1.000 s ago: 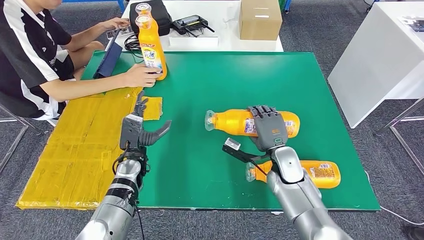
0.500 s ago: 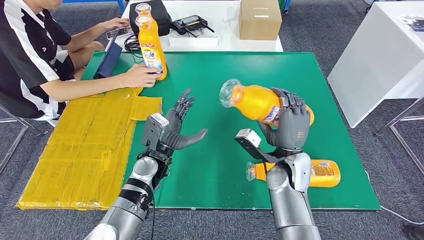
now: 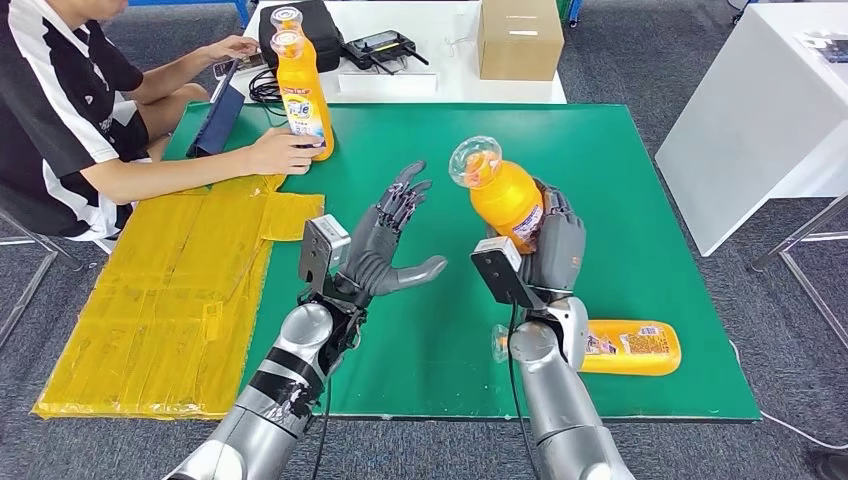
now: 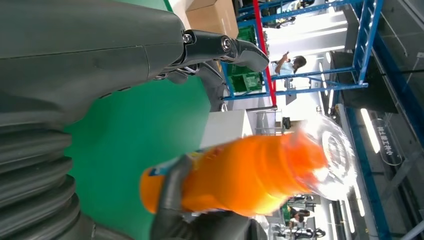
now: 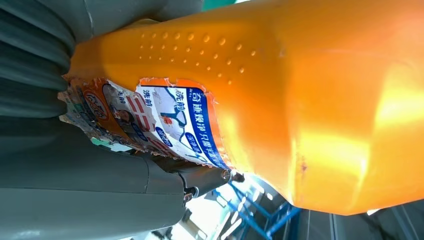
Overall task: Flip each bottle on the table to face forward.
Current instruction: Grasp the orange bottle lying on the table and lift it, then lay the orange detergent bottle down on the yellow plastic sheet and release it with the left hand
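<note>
My right hand (image 3: 553,250) grips an orange bottle (image 3: 500,195) and holds it nearly upright above the green table (image 3: 420,160), clear cap up. The same bottle (image 4: 250,175) (image 5: 280,100) appears in both wrist views, its torn label against my palm. My left hand (image 3: 385,245) hovers open just left of it, fingers spread, palm toward the bottle. A second orange bottle (image 3: 630,347) lies on its side near the table's front right edge, partly behind my right forearm. A third bottle (image 3: 303,100) stands upright at the far left, held by a person's hand (image 3: 280,150).
A person (image 3: 60,110) sits at the table's left side. A yellow mat (image 3: 170,290) covers the left part. Behind the green table stand a cardboard box (image 3: 518,38), a black bag (image 3: 318,25) and a device (image 3: 380,45). A white table (image 3: 770,110) is at the right.
My right hand lifted the bottle off the table and tipped it from lying flat to nearly upright. My left hand rose and moved right toward it, fingers staying open.
</note>
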